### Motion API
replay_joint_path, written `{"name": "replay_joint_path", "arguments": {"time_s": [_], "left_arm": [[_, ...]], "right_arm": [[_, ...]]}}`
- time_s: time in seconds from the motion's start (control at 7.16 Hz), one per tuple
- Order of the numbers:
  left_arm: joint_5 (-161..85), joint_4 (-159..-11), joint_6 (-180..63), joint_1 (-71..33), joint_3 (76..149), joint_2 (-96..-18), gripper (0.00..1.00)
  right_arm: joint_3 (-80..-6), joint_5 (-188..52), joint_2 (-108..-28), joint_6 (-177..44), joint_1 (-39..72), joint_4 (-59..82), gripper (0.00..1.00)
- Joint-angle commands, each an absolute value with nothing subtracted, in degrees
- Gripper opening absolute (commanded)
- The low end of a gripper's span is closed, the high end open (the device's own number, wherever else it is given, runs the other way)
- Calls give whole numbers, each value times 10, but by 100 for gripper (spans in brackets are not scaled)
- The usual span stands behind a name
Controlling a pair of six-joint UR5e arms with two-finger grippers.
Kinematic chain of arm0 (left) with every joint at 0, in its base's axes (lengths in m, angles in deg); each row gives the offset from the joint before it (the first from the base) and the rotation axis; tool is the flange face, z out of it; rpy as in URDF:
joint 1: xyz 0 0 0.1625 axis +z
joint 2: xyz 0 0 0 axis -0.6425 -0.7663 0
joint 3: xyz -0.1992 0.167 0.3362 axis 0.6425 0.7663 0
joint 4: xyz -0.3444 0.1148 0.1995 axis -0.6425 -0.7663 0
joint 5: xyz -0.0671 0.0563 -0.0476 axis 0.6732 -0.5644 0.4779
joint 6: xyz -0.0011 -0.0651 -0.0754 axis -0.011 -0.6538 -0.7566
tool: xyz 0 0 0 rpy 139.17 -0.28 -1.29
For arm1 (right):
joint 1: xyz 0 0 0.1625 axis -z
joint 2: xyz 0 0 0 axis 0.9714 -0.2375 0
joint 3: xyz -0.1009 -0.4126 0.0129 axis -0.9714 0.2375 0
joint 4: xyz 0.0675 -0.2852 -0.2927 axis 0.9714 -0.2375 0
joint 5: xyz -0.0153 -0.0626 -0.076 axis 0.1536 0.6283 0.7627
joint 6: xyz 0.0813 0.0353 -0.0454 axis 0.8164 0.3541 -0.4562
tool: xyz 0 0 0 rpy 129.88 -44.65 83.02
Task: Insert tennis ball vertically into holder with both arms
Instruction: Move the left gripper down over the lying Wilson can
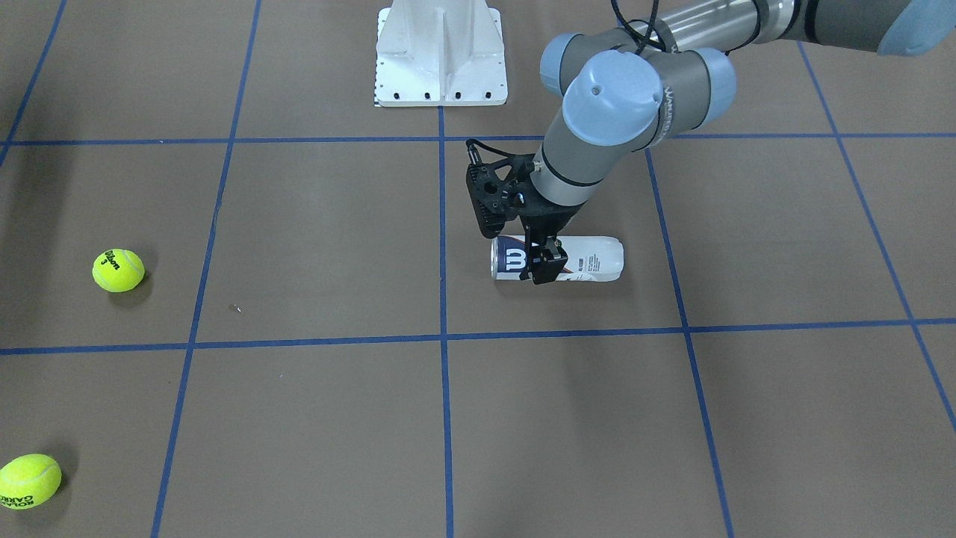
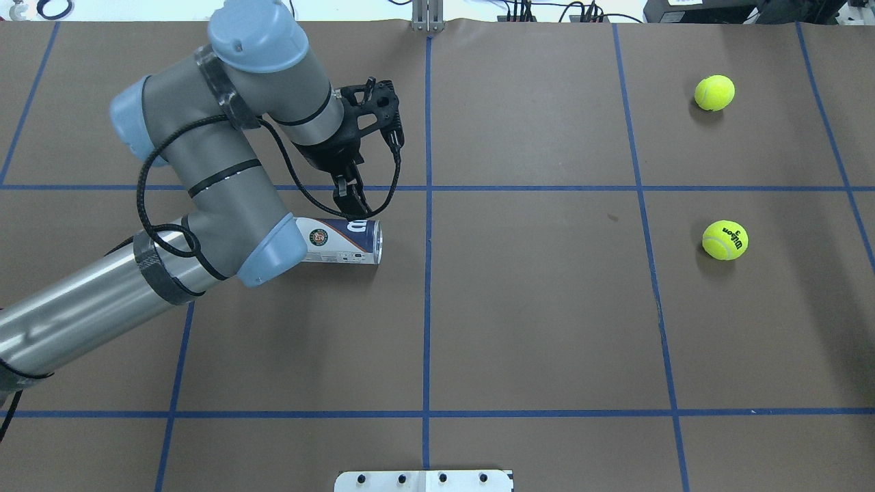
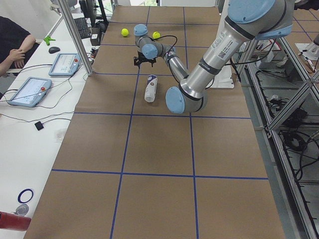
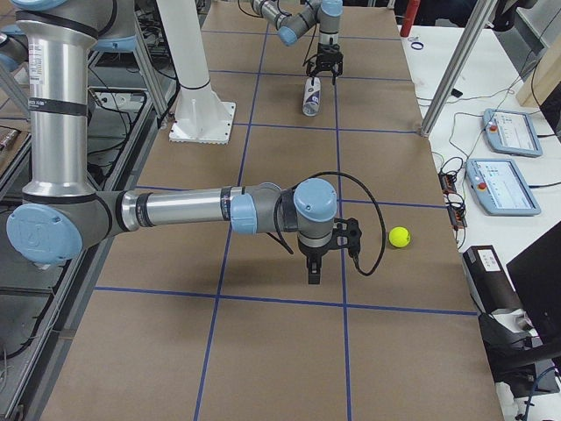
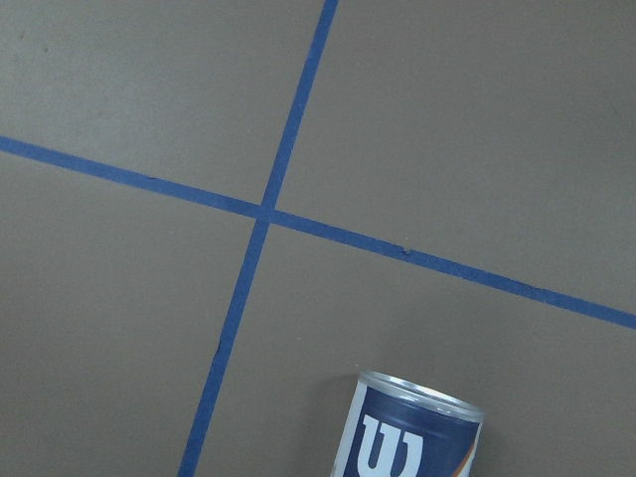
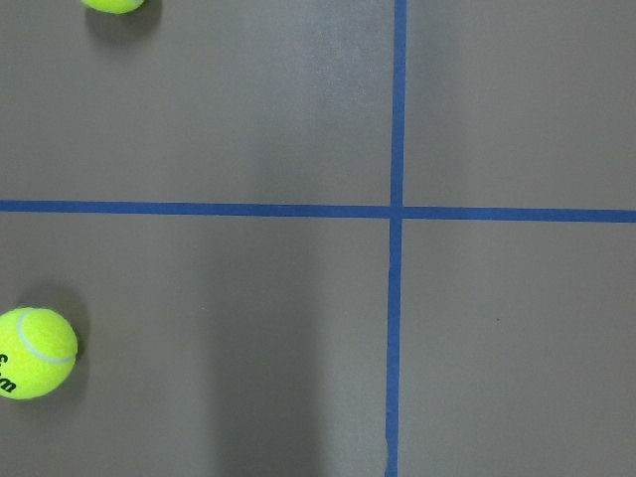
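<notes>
Holder (image 1: pixel 594 258) is laid flat, long axis horiz., with nearer left gripper (image 1: pixel 539 260) open above it; not clamped.

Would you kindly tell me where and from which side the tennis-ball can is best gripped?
Probably from straight above, straddling the round body of the can across its long axis, near the W-logo end. It lies flat on the table, so its curved sides are free while the underside is not. The left gripper hangs there.
</notes>
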State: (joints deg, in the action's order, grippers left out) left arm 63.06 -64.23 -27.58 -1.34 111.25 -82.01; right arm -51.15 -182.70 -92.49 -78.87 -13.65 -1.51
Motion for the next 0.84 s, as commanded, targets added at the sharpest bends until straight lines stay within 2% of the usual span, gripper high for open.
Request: {"name": "replay_joint_path", "arguments": {"time_s": [0.0, 0.7], "left_arm": [[579, -653, -242, 20, 1099, -822, 100], [516, -653, -204, 52, 1074, -832, 100]], "right_arm": [[-511, -1828, -926, -789, -137, -16, 99], [-491, -1826, -925, -789, -137, -15, 99]]}}
